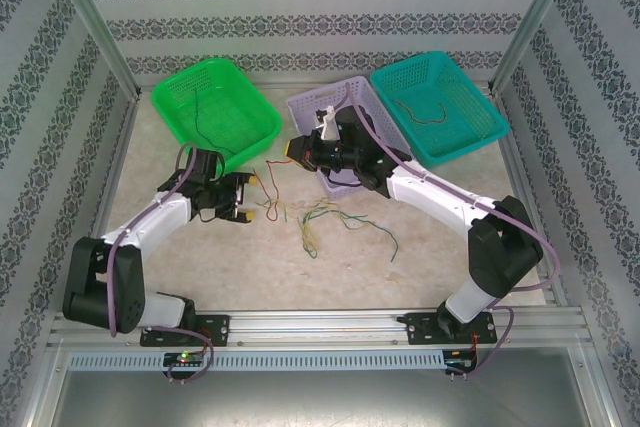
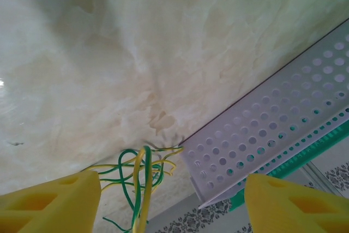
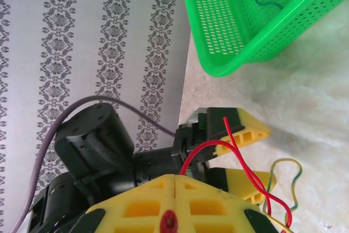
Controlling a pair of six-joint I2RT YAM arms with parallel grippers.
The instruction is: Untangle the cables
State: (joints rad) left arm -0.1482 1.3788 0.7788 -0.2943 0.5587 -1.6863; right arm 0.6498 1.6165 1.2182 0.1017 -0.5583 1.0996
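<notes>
Green basket (image 1: 262,119): sitting at far left with one thin cable (image 1: 200,107) lying inside, so one sorting step is looking finished.
Left gripper (image 1: 247,197): hovering low over the table (image 1: 200,257) with its yellow fingers spread apart, gripping nothing.
Red cable (image 1: 270,192): running down the table just beside the left gripper, its upper end rising toward the right gripper.
Yellow-and-green tangle (image 1: 320,217): lying knotted at mid-table, with a loose green strand (image 1: 388,237) trailing to its right; this is looking like the bulk of the work remaining.
Right gripper (image 1: 297,150): pressing its fingers together on the red cable.
Purple basket (image 1: 300,107): standing behind the right gripper; its contents are being hidden by the arm.
Teal basket (image 1: 480,142): holding one cable (image 1: 425,112) at far right.
Left wrist view: bringing the tangle (image 2: 139,173) up close between the spread fingers (image 2: 49,200), touching the purple basket's wall (image 2: 272,135).
Right wrist view: revealing the red cable (image 3: 240,162) end poking from the seam of the closed right gripper (image 3: 174,186), a detail the overhead view is leaving unclear.
</notes>
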